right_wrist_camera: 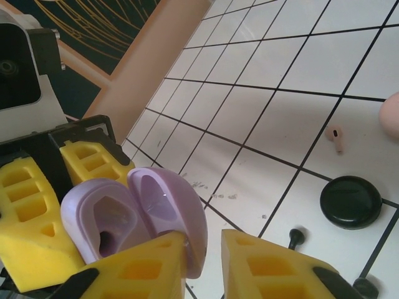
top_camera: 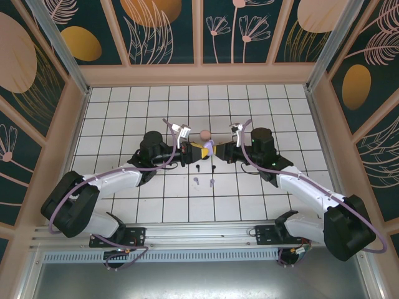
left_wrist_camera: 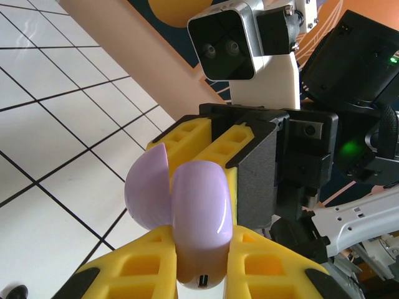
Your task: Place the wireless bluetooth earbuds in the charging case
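- Left hand (left_wrist_camera: 199,274): clamped on purple charging case (left_wrist_camera: 199,205), likely steadying it.
- Right hand (right_wrist_camera: 202,261): straddles lid (right_wrist_camera: 165,199); grip unclear.
- Pink earbud (right_wrist_camera: 336,138): loose on surface (right_wrist_camera: 280,118).

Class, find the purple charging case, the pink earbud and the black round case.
purple charging case (right_wrist_camera: 156,202), right wrist view, lid's inside
pink earbud (right_wrist_camera: 335,139), right wrist view, its body
black round case (right_wrist_camera: 351,202), right wrist view, top centre

Lab-style robot test booth: white gridded worktop (top_camera: 124,205) beneath the fingers (right_wrist_camera: 262,268), floral-patterned wall panels (top_camera: 162,31) beyond them, aluminium frame posts (top_camera: 60,47).
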Tool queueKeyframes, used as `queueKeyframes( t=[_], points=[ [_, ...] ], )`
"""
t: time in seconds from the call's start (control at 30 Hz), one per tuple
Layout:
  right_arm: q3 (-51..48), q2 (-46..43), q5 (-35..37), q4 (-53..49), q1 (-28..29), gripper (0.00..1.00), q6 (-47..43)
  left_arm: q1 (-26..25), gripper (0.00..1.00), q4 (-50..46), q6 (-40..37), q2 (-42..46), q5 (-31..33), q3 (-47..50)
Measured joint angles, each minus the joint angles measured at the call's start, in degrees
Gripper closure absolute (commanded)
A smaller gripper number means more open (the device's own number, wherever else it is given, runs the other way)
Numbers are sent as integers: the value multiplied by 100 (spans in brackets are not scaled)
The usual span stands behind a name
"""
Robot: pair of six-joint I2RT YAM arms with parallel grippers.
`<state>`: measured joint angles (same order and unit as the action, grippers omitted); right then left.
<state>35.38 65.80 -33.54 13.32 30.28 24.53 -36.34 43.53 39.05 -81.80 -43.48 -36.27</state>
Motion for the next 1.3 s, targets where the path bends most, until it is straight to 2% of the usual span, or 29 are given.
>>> queueKeyframes(
  t=[0.13,0.2,0.37,0.5,0.73,1.03,1.3],
  points=[
    [0,0,2,26,22,98,-2,0,100,11,17,0,4,0],
    [2,0,4,28,22,100,11,0,98,13,22,0,24,0],
    [57,-2,57,-57,33,100,-42,0,57,13,24,-2,90,0],
    [291,-2,302,-442,46,100,-212,0,40,-125,-120,2,251,-44],
    [1126,9,988,-1652,-52,100,-949,13,22,-1670,-1187,345,752,-741],
    [2170,387,1668,-2887,-72,100,-2140,208,18,-4190,-2892,319,802,-2439],
    [2603,595,1698,-3532,-72,100,-2983,219,31,-5987,-3930,-459,595,-3582]
  ],
)
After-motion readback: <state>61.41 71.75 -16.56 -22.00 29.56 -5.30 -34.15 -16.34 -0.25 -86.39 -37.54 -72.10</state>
